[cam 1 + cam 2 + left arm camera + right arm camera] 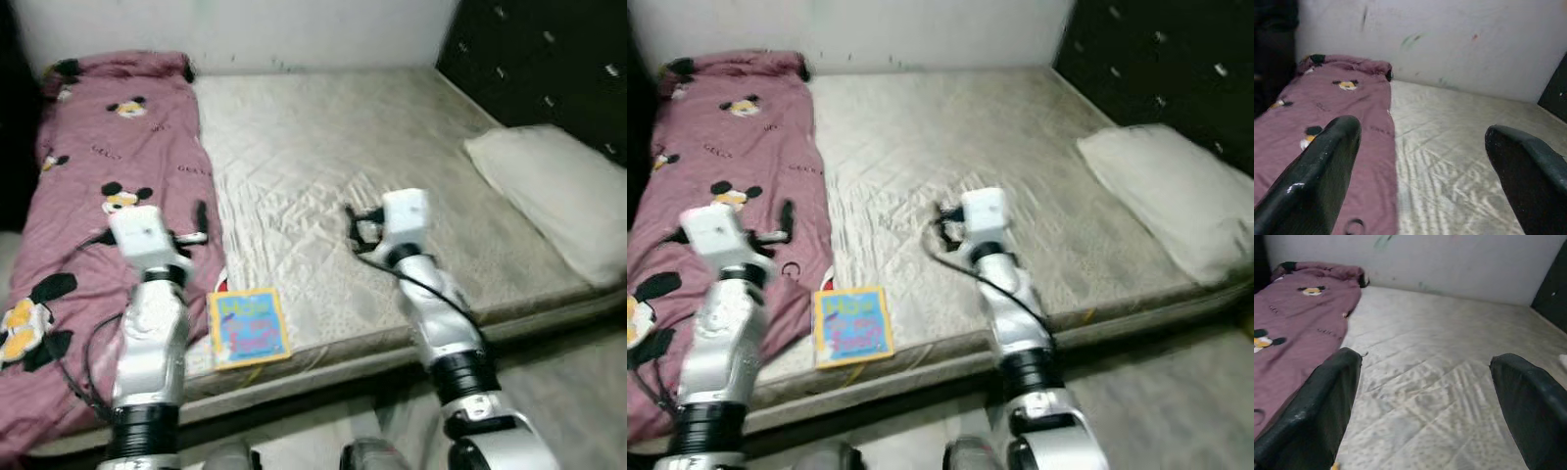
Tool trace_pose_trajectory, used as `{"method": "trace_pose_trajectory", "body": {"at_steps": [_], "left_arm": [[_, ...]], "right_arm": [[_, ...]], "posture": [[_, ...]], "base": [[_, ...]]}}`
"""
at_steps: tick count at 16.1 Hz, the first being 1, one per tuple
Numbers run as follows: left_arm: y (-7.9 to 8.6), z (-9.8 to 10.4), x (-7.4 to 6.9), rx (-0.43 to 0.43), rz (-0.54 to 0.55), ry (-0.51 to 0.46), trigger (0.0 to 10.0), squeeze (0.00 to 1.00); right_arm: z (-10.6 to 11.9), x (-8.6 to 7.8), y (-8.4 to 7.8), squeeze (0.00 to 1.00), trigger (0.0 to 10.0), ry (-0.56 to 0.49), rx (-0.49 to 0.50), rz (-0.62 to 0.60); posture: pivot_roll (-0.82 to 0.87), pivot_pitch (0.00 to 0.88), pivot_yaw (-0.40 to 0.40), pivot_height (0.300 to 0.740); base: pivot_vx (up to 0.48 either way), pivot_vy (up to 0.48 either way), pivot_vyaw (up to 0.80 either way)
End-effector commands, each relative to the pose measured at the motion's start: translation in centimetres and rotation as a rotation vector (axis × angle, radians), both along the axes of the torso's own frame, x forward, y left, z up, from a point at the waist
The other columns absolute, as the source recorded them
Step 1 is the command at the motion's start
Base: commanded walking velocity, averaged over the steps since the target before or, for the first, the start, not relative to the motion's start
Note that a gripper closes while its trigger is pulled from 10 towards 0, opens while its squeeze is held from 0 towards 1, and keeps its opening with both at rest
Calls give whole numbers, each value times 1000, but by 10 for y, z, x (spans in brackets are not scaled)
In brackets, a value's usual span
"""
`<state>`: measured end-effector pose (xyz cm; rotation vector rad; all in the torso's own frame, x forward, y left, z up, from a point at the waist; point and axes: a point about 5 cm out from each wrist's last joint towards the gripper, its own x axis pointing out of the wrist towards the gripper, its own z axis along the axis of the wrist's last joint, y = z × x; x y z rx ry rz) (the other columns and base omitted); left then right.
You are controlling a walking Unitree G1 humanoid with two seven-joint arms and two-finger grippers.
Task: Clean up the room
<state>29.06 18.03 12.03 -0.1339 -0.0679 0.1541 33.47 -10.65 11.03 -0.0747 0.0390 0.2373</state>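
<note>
A colourful children's book (248, 326) lies flat at the front edge of the beige mattress (313, 137), beside a pink cartoon-mouse blanket (108, 147) spread along the bed's left side. A white pillow (554, 191) rests at the right. My left gripper (199, 226) hovers over the blanket's edge just beyond the book, and the left wrist view shows its fingers (1327, 161) wide apart with nothing between them. My right gripper (359, 227) hangs above the middle of the mattress, open and empty, as its fingers (1327, 391) show in the right wrist view.
A white wall (245, 29) runs behind the bed. A dark tufted headboard (549, 59) stands at the right. Grey floor (568, 392) lies in front of the bed near my feet.
</note>
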Motion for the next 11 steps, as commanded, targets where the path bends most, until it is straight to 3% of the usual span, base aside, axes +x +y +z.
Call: {"method": "trace_pose_trajectory", "body": {"at_steps": [1, 6, 10, 11], "left_arm": [[-7, 1, 1, -2, -17, 2, 10000, 0], [-4, 4, 0, 25, -3, -16, 10000, 0], [-4, 3, -6, 34, 11, -11, 10000, 0], [-7, 3, -10, 34, -20, -1, 10000, 0]], "right_arm": [[6, 3, -11, 0, 10000, -17, -16, -27], [6, 4, -10, 0, 10000, -16, -23, -17], [1, -4, -12, 0, 10000, -4, -3, -23], [-4, -8, -14, 0, 10000, 5, -41, -24]], "posture": [[-55, 0, -36, 740], [-62, 0, -34, 740], [-70, 0, -20, 740], [-66, 0, -22, 740]], "base": [[0, 480, 0], [0, 433, 0], [0, 0, 0], [0, 0, 0]]}}
